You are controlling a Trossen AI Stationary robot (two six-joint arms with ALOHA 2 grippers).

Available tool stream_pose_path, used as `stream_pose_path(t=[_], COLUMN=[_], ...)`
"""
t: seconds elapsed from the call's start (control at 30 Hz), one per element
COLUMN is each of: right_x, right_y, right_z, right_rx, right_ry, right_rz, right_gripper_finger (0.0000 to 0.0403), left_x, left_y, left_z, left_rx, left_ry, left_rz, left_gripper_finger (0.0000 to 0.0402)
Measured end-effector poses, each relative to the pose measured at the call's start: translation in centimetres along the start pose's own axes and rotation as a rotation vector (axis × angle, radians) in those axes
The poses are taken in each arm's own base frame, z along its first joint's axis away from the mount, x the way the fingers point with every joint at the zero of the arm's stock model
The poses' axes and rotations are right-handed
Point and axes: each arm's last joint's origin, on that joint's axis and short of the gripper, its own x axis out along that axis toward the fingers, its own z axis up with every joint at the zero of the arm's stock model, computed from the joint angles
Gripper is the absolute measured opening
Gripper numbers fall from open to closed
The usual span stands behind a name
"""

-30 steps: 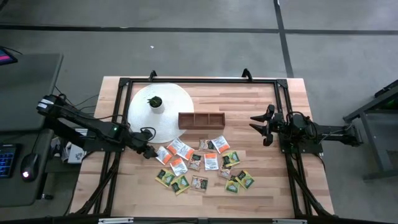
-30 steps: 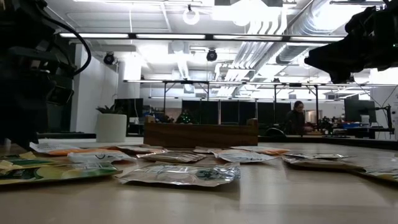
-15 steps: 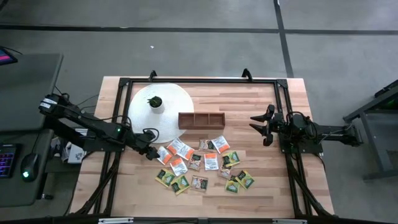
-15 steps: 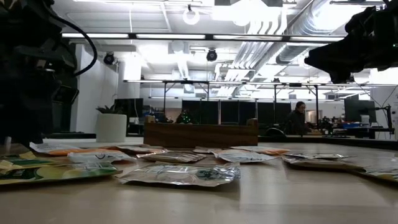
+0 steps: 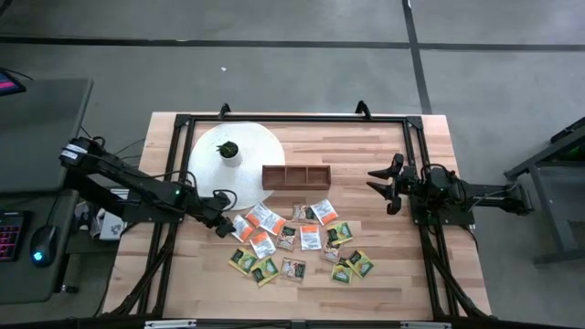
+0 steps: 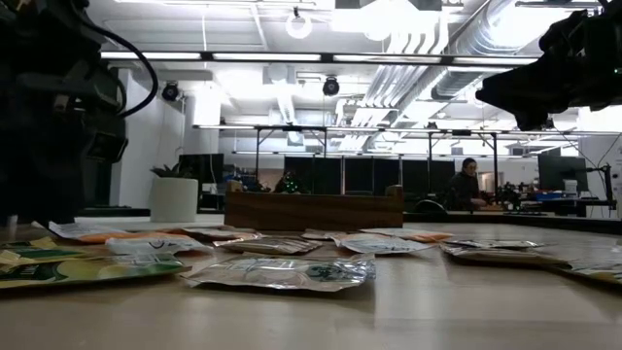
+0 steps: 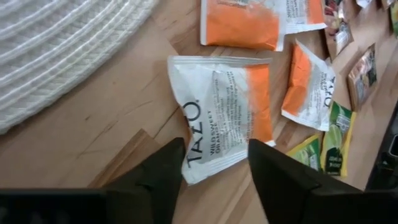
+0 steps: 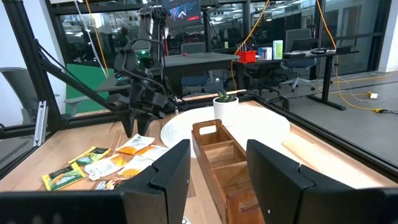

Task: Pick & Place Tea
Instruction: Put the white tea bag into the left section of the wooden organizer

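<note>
Straddling an orange-and-white tea sachet (image 7: 224,112) lying flat on the surface (image 5: 384,283), left tool (image 7: 214,165), fingers apart; right tool (image 5: 384,183) aloft, fingers apart, empty.

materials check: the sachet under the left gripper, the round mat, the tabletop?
Tea sachet: likely coated paper or foil, printed orange and white, slightly glossy and creased. Round mat: white woven cord or fibre, ribbed in rings. Tabletop: light wood planks, visible grain and seams, satin finish.
</note>
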Motion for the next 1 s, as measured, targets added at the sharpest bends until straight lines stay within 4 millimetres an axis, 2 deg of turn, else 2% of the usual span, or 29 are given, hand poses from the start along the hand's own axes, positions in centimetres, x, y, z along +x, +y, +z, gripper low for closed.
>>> stream_pose_path(t=[0.33,0.53,0.77,1.0], right_x=[0.0,0.0,0.0,0.0], right_y=[0.0,0.0,0.0,0.0], right_z=[0.0,0.0,0.0,0.0], right_rx=[0.0,0.0,0.0,0.0], right_ry=[0.0,0.0,0.0,0.001], right_rz=[0.0,0.0,0.0,0.0], right_gripper_finger=[0.0153,0.0153,0.0153,0.0153], left_x=[0.0,0.0,-0.2,-2.4], left_y=[0.2,0.2,-0.3,-1.9], left_z=[0.0,0.1,0.2,1.0], left_rx=[0.045,0.08,0.198,0.355], left_ry=[-0.019,-0.032,-0.023,-0.025], left_rz=[0.022,0.025,0.008,0.108], left_gripper_finger=[0.0011,0.0003,0.0001,0.0])
